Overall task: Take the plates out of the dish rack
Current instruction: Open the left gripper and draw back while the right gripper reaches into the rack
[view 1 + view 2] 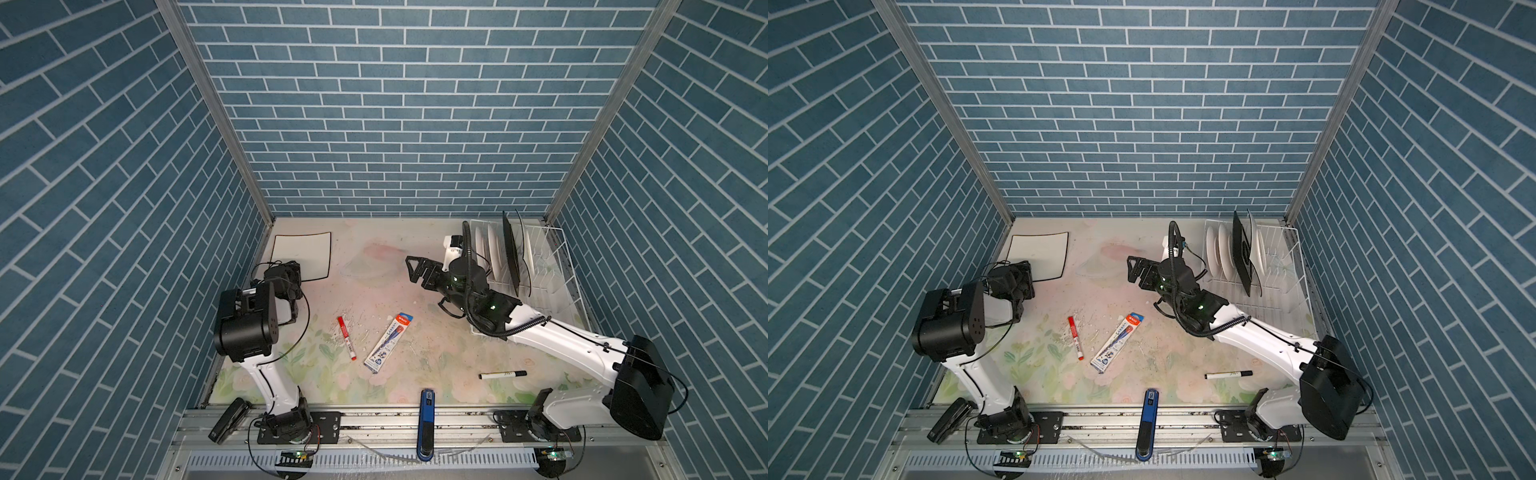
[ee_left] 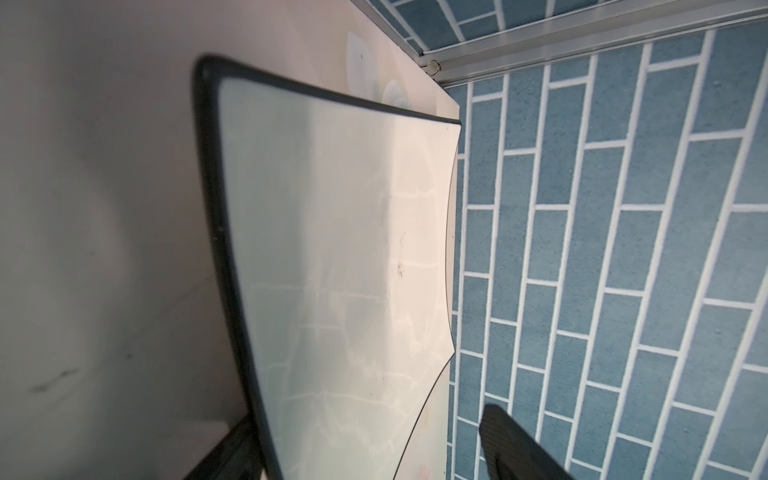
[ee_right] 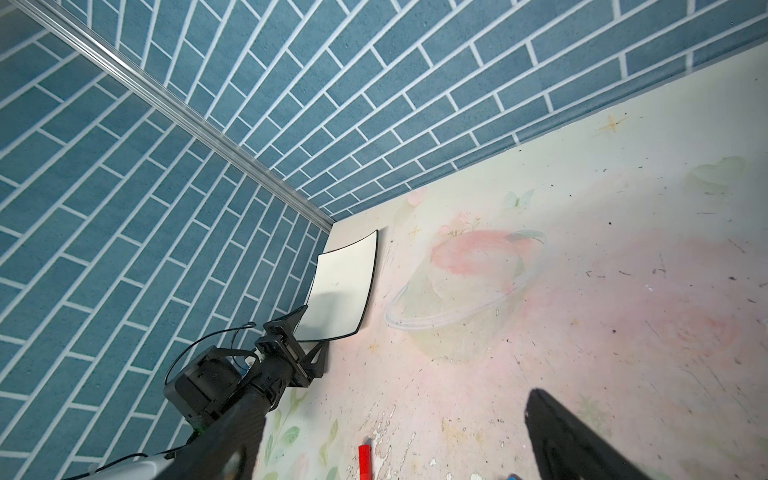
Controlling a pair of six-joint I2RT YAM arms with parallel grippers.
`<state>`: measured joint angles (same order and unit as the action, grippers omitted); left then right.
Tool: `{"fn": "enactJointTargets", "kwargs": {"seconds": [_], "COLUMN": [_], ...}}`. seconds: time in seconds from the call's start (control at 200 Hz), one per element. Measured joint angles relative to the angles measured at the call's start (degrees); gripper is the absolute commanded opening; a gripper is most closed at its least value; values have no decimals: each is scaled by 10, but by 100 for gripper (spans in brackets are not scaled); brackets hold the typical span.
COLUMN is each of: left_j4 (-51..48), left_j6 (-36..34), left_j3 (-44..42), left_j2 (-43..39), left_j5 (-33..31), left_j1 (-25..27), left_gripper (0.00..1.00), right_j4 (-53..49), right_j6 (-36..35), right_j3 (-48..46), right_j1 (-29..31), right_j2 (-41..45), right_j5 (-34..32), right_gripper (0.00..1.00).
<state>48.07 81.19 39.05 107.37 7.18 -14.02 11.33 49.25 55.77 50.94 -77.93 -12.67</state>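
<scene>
Looking along my left arm, I see one square plate (image 1: 301, 255) lying flat, face up, in the far left corner of the worktop (image 1: 374, 266). It is well apart from the dish rack (image 1: 552, 286) in the far right corner. The plate is cream with a thin black rim, inward-curving sides and rounded corners. In the left wrist view its glossy face mirrors the pale lines of the brick wall (image 2: 623, 249). My left gripper (image 3: 312, 334) sits at its near edge, fingers (image 2: 511, 440) spread apart with the rim between them, not clamped. My right gripper (image 1: 412, 270) hovers over the worktop just beside the rack's left side, fingers wide and empty. In the rack, round white plates (image 1: 484, 245) stand upright in a row. A black-backed square plate (image 1: 510, 253) stands on edge next to them, toward the worktop's right edge.
</scene>
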Motion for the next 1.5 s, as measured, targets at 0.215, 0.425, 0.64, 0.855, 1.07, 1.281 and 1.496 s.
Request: {"fn": "enactJointTargets", "kwargs": {"seconds": [0.215,0.425,0.64,0.855,1.07,1.281,1.496], "left_j4": [-16,-52,-60,-115,-171,-244,-330], "left_j6": [-6,-12,-14,-47,-102,-192,-322], "left_j3": [-1,-12,-43,-74,-85,-80,-37], "left_j2": [-9,-39,-62,-140,-245,-363,-446], "left_j5": [3,4,5,0,-12,-20,-22], "left_j1": [0,0,0,17,56,96,139], "left_gripper": [86,86,86,87,87,87,89], "right_j4": [-2,-18,-42,-130,-223,-376,-508], "right_j6": [5,4,4,-3,-35,-92,-141], "right_j3": [-18,-29,-56,-61,-61,-25,44], "right_j1": [0,0,0,0,0,0,0], "right_j2": [17,44,94,164,231,255,268], "right_j5": [-2,-15,-27,-51,-72,-128,-212], "right_gripper": [99,99,99,99,99,99,99]}}
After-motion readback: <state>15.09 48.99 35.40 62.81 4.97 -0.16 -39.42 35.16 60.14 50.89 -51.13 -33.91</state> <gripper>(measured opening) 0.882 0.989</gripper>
